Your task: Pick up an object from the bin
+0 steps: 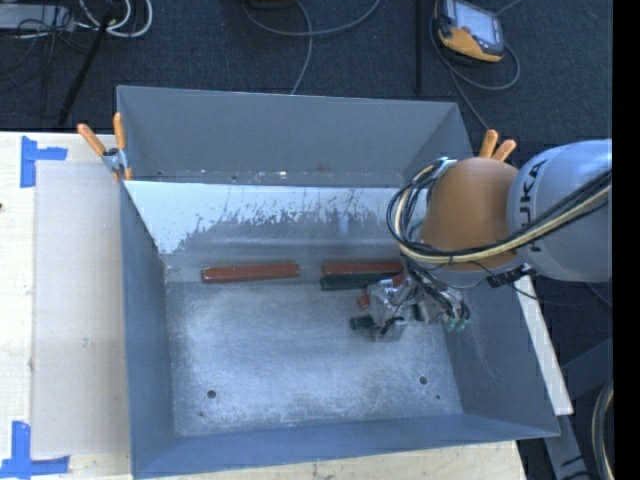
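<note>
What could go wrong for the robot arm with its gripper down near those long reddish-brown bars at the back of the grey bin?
The gripper is low beside the right-hand reddish-brown flat bar, which lies at the foot of the back wall of the grey metal bin; a grab there might scrape the wall or merely push the bar. A dark narrow strip lies tight against that bar, so both could be caught or knocked aside.

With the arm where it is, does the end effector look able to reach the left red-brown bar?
Probably yes: the bar lies alone, though the other bar and the dark strip are between it and the end effector, and the back wall is close.
</note>
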`<state>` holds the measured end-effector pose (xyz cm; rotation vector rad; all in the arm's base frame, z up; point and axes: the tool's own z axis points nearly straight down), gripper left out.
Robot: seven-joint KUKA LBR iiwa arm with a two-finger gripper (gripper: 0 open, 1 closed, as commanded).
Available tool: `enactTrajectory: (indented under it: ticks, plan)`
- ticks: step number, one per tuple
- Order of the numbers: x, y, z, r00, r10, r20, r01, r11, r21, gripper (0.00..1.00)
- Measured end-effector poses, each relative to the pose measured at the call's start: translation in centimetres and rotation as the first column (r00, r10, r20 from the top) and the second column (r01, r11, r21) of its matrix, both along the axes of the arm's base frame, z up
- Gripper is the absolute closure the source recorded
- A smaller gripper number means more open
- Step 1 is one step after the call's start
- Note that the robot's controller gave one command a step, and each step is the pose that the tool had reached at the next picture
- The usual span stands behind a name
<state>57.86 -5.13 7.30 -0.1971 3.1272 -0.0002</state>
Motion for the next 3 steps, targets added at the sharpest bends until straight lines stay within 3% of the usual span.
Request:
enactTrajectory:
  ticks: [1,2,3]
  plan:
    - [-0.4,-1.5,13.4,0.994,0.112,0.001,-0.112,0.994,-0.003,1.0]
    - [-0.6,-1.5,12.8,0.994,0.109,-0.007,-0.109,0.994,0.0,0.0]
    - [1.8,1.1,-0.3,0.995,-0.103,-0.01,0.103,0.995,0.001,0.0]
